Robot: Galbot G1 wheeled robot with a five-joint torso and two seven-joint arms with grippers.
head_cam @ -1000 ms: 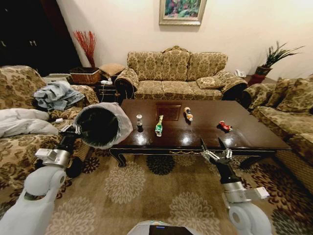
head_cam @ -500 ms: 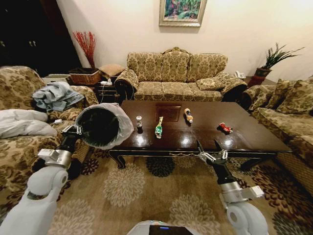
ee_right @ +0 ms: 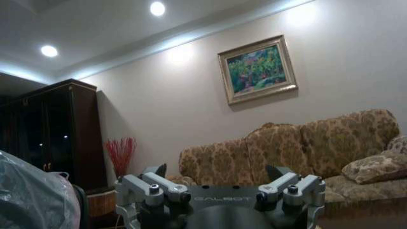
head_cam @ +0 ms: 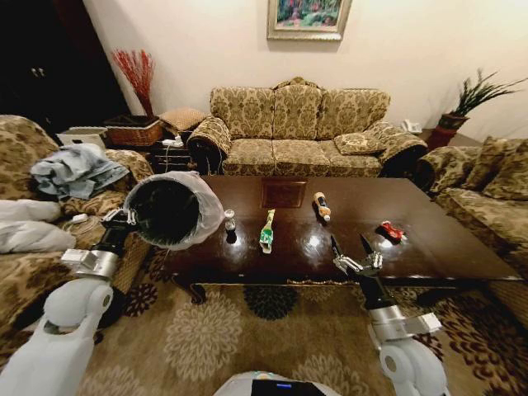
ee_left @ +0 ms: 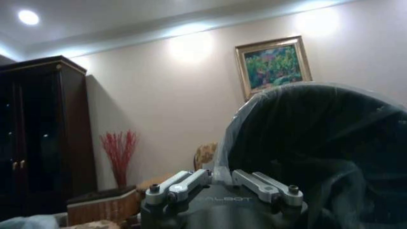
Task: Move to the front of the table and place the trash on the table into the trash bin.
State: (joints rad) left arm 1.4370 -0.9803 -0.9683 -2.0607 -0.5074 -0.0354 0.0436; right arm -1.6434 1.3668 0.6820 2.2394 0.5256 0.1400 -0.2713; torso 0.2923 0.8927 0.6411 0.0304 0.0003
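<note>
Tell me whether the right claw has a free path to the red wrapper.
Probably yes. The right claw hangs open over the table's near edge, and the red wrapper lies just beyond it to the right, with only bare tabletop between them.

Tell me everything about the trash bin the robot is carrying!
The trash bin is small and round, dark inside, lined with a thin whitish see-through plastic bag that puffs out over its rim. It is tipped on its side, its open mouth facing the head camera. The left gripper holds it by the rim, up in the air beside the left end of the table, not resting on anything. Nothing can be seen inside it.
</note>
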